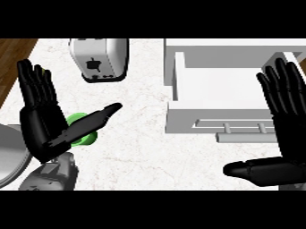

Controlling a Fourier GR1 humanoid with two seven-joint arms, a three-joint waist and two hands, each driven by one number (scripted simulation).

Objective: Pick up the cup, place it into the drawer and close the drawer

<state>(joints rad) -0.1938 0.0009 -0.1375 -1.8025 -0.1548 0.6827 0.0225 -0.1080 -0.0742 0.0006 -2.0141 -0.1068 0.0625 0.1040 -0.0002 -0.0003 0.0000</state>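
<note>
A green cup [83,129] stands on the white marble counter [142,134], mostly hidden behind the thumb of my left hand [40,120]. That hand is open, fingers straight up, its thumb stretched to the right across the cup. The white drawer [231,96] is pulled open at the right, its inside bare, with a bar handle [241,127] on its front. My right hand [294,129] is open, fingers up, in front of the drawer's right part, thumb pointing left below the handle.
A white toaster [97,58] stands at the back of the counter, above the cup. Wooden floor [4,67] shows at the left and top right. A grey rounded shape [0,156] fills the lower left corner.
</note>
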